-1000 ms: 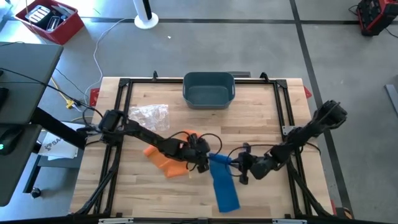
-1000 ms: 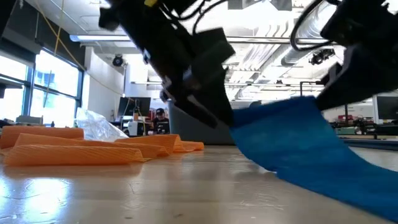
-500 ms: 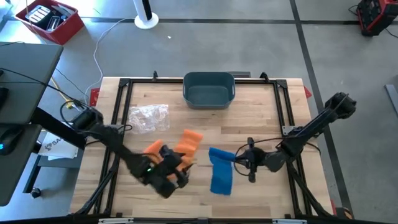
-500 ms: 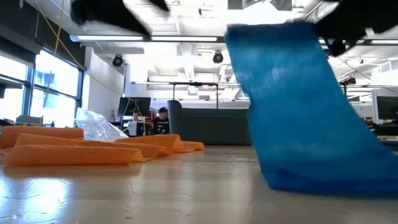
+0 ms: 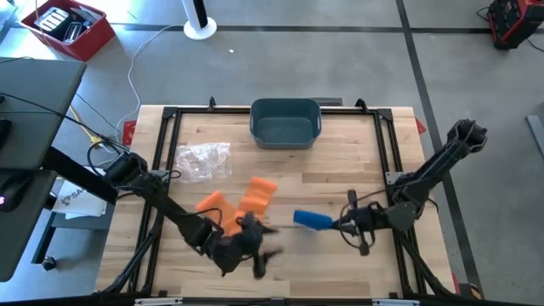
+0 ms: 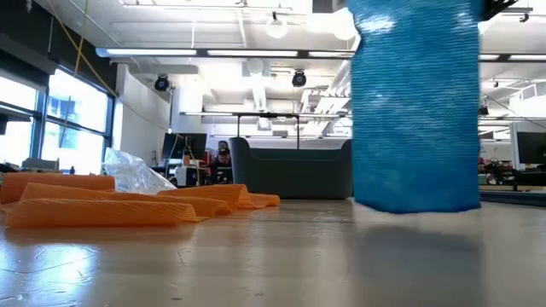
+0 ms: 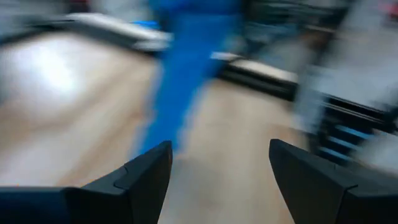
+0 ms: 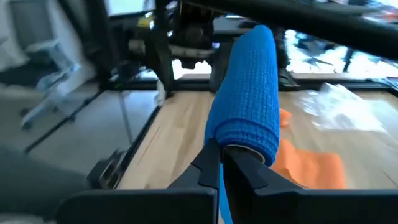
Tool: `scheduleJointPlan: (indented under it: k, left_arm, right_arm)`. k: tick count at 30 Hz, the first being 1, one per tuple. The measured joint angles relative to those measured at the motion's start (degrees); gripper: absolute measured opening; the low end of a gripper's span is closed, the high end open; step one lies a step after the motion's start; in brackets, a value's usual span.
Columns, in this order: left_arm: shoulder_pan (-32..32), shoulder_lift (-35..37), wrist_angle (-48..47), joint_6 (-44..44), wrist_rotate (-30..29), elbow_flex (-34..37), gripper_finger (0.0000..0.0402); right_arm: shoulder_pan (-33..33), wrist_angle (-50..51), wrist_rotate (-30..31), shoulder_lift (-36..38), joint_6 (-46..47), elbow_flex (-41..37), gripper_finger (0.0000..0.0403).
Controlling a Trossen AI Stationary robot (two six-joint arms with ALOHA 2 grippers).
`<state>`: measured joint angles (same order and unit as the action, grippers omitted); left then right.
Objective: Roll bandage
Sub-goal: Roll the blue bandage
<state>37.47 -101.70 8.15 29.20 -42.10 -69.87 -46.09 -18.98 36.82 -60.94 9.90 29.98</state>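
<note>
A blue bandage [image 5: 311, 220] hangs from my right gripper [image 5: 338, 223], which is shut on it right of the table's middle. The low view shows it as a broad blue strip [image 6: 416, 111] hanging straight down. My left gripper [image 5: 262, 253] stands open near the table's front edge, left of the blue bandage and apart from it, with nothing between its fingers [image 7: 149, 180]. Orange bandages [image 5: 246, 201] lie flat on the wood left of the middle. My right gripper pinches the bandage's upper end [image 8: 239, 146] between its two fingers, which lie almost level and come from the table's right side. A rounded fold [image 8: 249, 87] bulges beyond the fingertips. The strip hangs straight down; whether its lower end [image 6: 418, 205] touches the table I cannot tell.
A dark blue-grey bin [image 5: 285, 121] stands at the far edge in the middle. A crumpled clear plastic bag [image 5: 204, 159] lies at the far left. A black frame [image 5: 170, 115] runs around the table top. A person [image 6: 224, 156] sits in the room beyond the table.
My right gripper has risen and drawn back toward the table's right edge, pulling the blue bandage up off the wood, so that it hangs instead of lying stretched toward the near edge. My left gripper has left the bandage and swung toward the near edge.
</note>
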Motion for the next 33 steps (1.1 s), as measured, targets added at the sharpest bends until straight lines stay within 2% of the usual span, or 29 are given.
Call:
scheduleJointPlan:
  k: [3, 7, 10, 16, 21, 24, 33]
  left_arm:
    - [0.7, 0.0, 9.3, -10.0, 6.8, 0.0, 0.0264]
    - [1.6, 0.6, 19.4, -21.7, 6.1, 0.0, 0.0264]
    - [-0.3, 1.5, 21.1, -28.4, 4.8, 0.0, 0.0264]
    - [-6.7, 2.0, 18.5, -26.2, 4.0, 0.0, 0.0264]
    - [-9.8, 2.0, 13.9, -18.3, 3.9, 0.0, 0.0264]
    - [-10.4, 2.0, 13.0, -16.3, 3.9, 0.0, 0.0264]
    - [-8.4, 2.0, 6.9, -14.8, 4.0, 0.0, 0.0264]
  right_arm:
    - [-2.5, 0.3, -0.8, -0.1, -2.3, 0.0, 0.0001]
    - [-4.5, 1.6, -0.6, 0.1, -4.7, 0.0, 0.0001]
    - [-4.0, 2.9, -0.1, 0.3, -6.0, 0.0, 0.0001]
    - [0.2, 11.2, -0.8, 0.2, -2.0, 0.0, 0.0]
    - [3.2, 14.4, -4.0, 0.1, -3.6, -0.1, 0.0]
    - [4.0, 14.6, -7.3, 0.1, -4.4, -0.1, 0.0]
    - [4.1, 14.4, -8.4, 0.4, -6.2, -0.1, 0.0]
